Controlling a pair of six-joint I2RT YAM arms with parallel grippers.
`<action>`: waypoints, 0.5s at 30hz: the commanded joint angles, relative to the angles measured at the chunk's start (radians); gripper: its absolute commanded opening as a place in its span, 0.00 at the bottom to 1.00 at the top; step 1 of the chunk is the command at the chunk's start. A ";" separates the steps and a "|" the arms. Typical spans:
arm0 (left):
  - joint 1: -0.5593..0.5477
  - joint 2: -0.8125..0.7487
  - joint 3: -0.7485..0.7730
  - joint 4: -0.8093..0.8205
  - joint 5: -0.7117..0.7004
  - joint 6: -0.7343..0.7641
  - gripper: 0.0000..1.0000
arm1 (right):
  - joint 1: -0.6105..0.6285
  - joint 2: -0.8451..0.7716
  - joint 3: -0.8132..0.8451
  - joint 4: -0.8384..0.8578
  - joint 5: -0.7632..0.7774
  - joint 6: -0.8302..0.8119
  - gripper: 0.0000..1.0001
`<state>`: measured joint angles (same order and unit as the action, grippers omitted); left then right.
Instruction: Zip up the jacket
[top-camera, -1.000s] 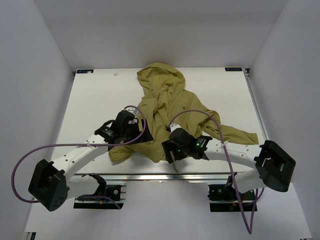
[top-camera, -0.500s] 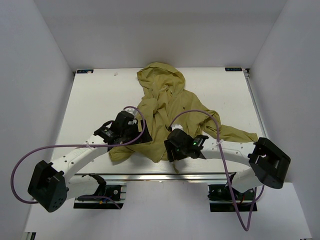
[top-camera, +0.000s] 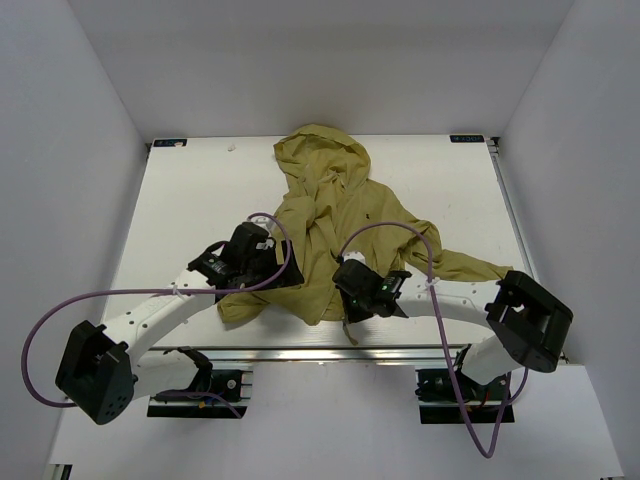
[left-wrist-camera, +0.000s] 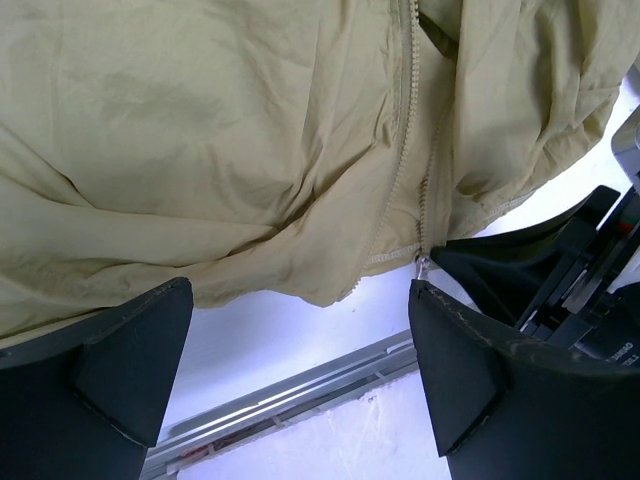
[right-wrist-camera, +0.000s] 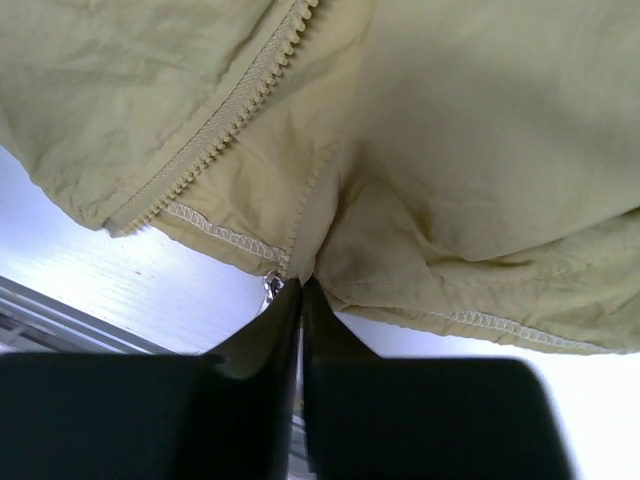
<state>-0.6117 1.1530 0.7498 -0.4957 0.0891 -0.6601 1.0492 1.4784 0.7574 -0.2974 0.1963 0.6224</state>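
The olive jacket lies spread on the white table, hood at the far side, front zipper unjoined. In the right wrist view the zipper teeth run down to the hem of the jacket. My right gripper is shut on that hem, just beside the small metal zipper pull. From above, the right gripper sits at the jacket's near edge. My left gripper stands wide open over the other hem corner of the jacket, holding nothing. The left gripper is left of the zipper.
The table's near edge with its metal rail runs right below both grippers. A jacket sleeve stretches out to the right over the right arm's side. Purple cables loop above both arms. White walls enclose the table.
My right gripper has closed from open onto the jacket's hem by the zipper pull, and the right arm has shifted slightly left. The left arm has stayed put, open.
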 joint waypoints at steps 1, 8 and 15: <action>0.000 -0.021 -0.001 -0.015 0.027 0.024 0.98 | 0.005 -0.003 0.028 -0.006 0.023 0.016 0.02; -0.006 -0.010 -0.021 -0.006 0.193 0.053 0.98 | 0.003 -0.078 0.013 -0.009 0.058 0.029 0.00; -0.161 0.069 0.057 -0.130 0.109 0.071 0.98 | -0.029 -0.214 -0.056 0.000 0.055 0.034 0.00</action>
<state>-0.7059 1.1908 0.7551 -0.5503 0.2295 -0.6090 1.0378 1.3235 0.7406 -0.2966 0.2337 0.6403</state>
